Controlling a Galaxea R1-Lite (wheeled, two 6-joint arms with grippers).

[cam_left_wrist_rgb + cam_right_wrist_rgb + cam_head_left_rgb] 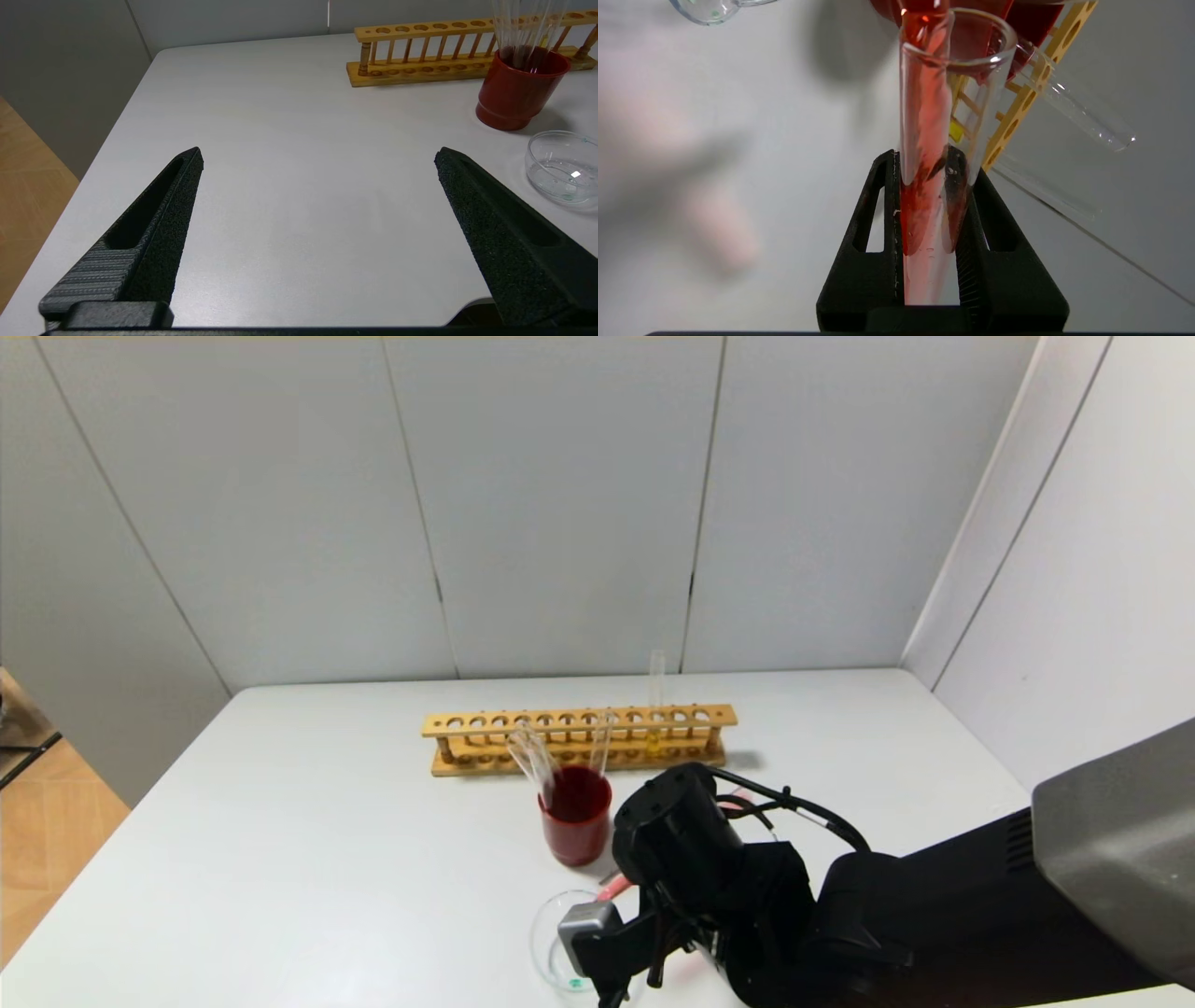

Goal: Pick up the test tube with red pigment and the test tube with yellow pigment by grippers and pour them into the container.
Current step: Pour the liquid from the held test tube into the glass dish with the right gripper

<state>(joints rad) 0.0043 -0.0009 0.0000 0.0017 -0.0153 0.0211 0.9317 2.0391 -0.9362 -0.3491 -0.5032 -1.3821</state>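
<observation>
The right gripper [927, 196] is clamping its fingers on the red test tube [924, 140], tilting it beside the container [560, 943], probably mid-pour. The yellow tube [655, 709] is waiting in the rack [579, 739]. The left gripper [317, 158] is hanging wide open, empty, above the bench [303, 140].

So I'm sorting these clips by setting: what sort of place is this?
Probably a mock chemistry-lab bench: a wooden test tube rack, a glass container on a white table, and the right gripper clamping the test tube with red pigment. Plain panel walls suggest a staged robot cell.
</observation>
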